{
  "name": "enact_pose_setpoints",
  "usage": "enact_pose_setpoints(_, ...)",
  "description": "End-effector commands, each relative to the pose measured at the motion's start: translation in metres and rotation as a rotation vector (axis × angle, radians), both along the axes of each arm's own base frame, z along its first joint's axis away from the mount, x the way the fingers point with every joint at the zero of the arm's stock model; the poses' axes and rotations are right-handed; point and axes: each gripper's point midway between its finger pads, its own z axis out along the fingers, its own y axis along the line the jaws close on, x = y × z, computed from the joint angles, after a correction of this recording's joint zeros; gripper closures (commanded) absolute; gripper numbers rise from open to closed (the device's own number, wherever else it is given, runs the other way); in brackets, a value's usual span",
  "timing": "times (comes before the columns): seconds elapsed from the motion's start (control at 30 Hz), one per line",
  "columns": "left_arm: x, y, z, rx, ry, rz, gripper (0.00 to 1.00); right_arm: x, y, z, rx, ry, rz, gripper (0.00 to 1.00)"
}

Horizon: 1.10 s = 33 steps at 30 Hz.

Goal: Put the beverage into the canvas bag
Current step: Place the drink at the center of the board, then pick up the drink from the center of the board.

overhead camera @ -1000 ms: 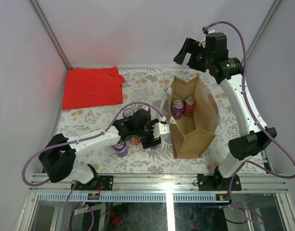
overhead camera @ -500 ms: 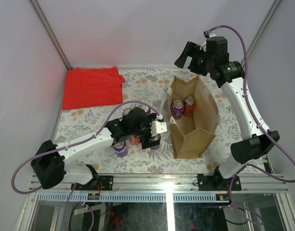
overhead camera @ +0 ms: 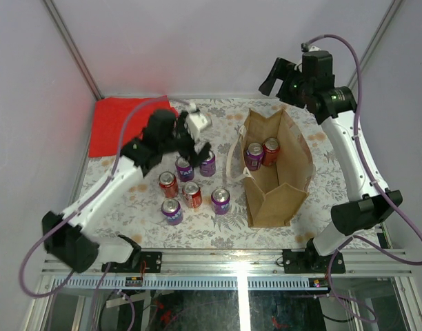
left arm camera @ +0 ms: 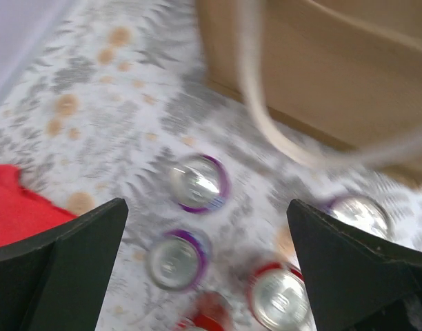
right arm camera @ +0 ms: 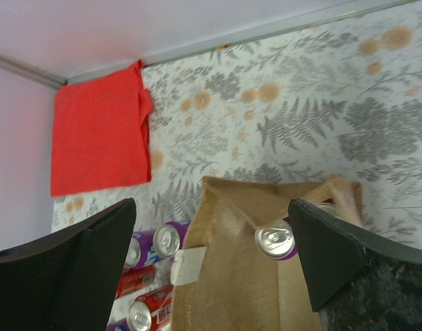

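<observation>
Tan bag (overhead camera: 280, 193) gapes, two cans (overhead camera: 254, 156) inside; my left gripper (left arm camera: 205, 205) hovers spread and empty over the loose cans (overhead camera: 192, 194) to choose one; my right gripper (right arm camera: 211, 204), also spread and empty, hangs clear.

txt: none legible | cans (overhead camera: 191, 195): labels too small/blurred | bag (overhead camera: 276, 172): no print

The tan bag (overhead camera: 297, 162) stands upright and open-mouthed at 3 o'clock on the table (overhead camera: 221, 121), its cream handles (overhead camera: 233, 160) drooping. A purple can (overhead camera: 254, 156) and a red can (overhead camera: 271, 150) stand inside at its 12 o'clock end. Six loose cans (overhead camera: 192, 194) cluster upright at its 9 o'clock.
</observation>
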Motion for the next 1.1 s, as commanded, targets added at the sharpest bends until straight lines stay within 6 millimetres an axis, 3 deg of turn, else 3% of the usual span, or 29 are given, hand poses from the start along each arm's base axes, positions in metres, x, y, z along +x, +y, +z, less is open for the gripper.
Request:
enact_pose_setpoints(0.0, 0.066, 0.022, 0.008, -0.091, 0.228, 0.181, 0.0, 0.01, -0.041, 0.031, -0.016, -0.079, -0.099, 0.01)
enact_pose_setpoints(0.13, 0.107, 0.014, -0.003, -0.06, 0.278, 0.193, 0.0, 0.016, -0.082, 0.02, 0.073, -0.008, -0.162, 0.0)
enact_pose_setpoints(0.2, 0.114, 0.009, -0.01, -0.029, 0.326, 0.178, 0.0, 0.013, -0.096, 0.012, 0.094, 0.036, -0.175, 0.01)
enact_pose_setpoints(0.3, 0.111, 0.008, -0.019, 0.032, 0.417, 0.149, 0.03, 0.007, -0.108, 0.005, 0.066, 0.065, -0.179, 0.0)
enact_pose_setpoints(0.5, 0.092, 0.013, -0.051, 0.191, 0.54, 0.149, 0.05, -0.005, -0.109, -0.013, 0.064, 0.115, -0.171, 0.0)
enact_pose_setpoints(0.67, 0.074, 0.004, -0.076, 0.294, 0.529, 0.137, 0.02, -0.008, -0.104, -0.028, 0.093, 0.135, -0.162, 0.0)
enact_pose_setpoints(1.07, 0.085, 0.015, -0.13, 0.428, 0.487, 0.224, 0.0, -0.011, -0.106, -0.03, 0.094, 0.144, -0.166, 0.0)
